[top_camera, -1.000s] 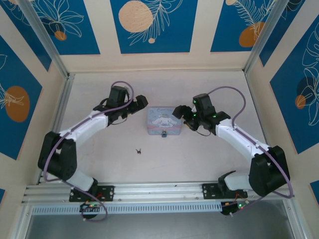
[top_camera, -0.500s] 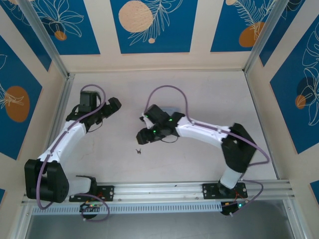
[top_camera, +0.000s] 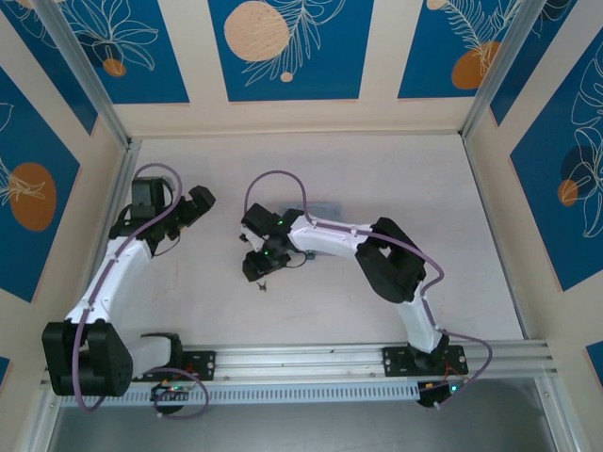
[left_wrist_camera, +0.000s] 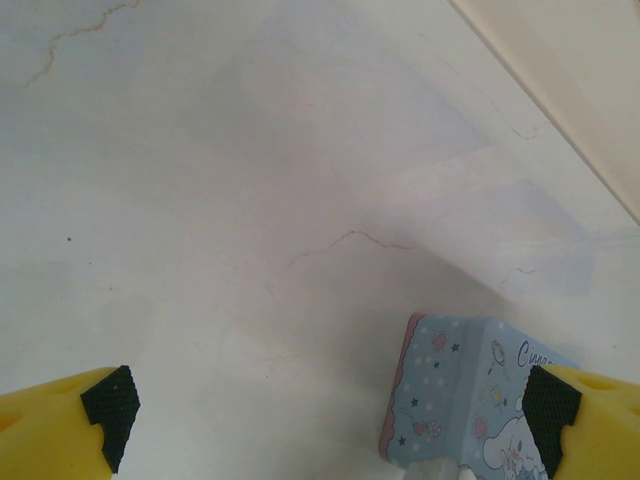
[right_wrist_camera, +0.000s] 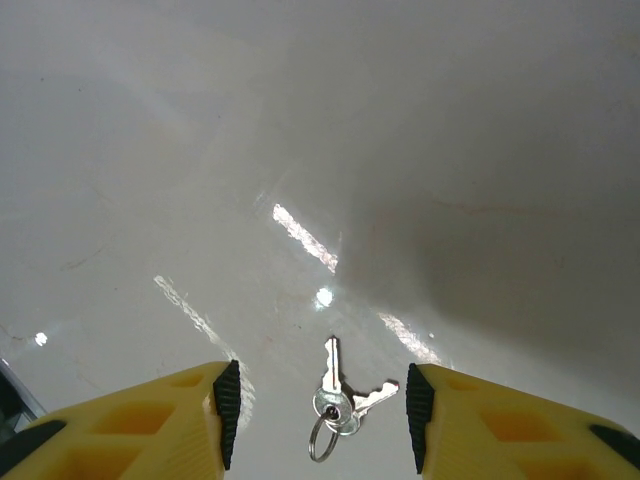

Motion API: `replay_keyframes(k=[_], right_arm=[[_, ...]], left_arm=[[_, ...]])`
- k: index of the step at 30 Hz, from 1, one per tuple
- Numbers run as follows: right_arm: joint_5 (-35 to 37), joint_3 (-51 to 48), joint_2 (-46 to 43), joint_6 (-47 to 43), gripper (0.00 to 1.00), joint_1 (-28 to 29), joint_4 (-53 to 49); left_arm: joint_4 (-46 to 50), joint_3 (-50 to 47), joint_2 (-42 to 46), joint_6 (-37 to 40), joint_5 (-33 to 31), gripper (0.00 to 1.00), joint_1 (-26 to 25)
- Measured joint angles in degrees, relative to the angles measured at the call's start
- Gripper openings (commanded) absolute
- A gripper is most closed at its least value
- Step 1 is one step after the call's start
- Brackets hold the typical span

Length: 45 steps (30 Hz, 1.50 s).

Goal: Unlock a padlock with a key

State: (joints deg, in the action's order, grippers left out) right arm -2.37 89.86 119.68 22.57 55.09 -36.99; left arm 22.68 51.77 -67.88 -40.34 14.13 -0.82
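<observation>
on the bare table (right_wrist_camera: 450, 150), between two yellow fingers (right_wrist_camera: 150, 420), lies the key (right_wrist_camera: 333, 385), one of a pair on a small ring, untouched. the right gripper (right_wrist_camera: 320, 405) stands about half open astride it, holding nothing. to take it well, i'd judge it should sink until the pads graze the table, keep the key centred, then close slowly so the thin metal doesn't skid. the left gripper (left_wrist_camera: 330, 420) is spread wide and empty, near the blue tin (left_wrist_camera: 460, 390). a second ago both grippers flanked that tin; since then the right has swung over to the key and the left has drawn back toward the wall.
</observation>
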Motion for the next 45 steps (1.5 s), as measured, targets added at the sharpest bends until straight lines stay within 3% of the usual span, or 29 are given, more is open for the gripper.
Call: replay_keyframes(k=[21, 37, 45], right_arm=[[-1.3, 2.0, 3.9, -4.3, 0.49, 1.6, -4.1], [11.1, 2.0, 3.5, -6.4, 0.49, 7.5, -5.5], [13.6, 1.9, 3.5, -6.6, 0.47, 8.4, -5.7]], left_arm=[[0.3, -0.2, 0.2, 0.0, 1.1, 1.00, 0.8], [0.3, -0.2, 0.2, 0.0, 1.7, 1.00, 1.2], [0.1, -0.2, -0.5, 0.0, 2.0, 1.00, 1.2]])
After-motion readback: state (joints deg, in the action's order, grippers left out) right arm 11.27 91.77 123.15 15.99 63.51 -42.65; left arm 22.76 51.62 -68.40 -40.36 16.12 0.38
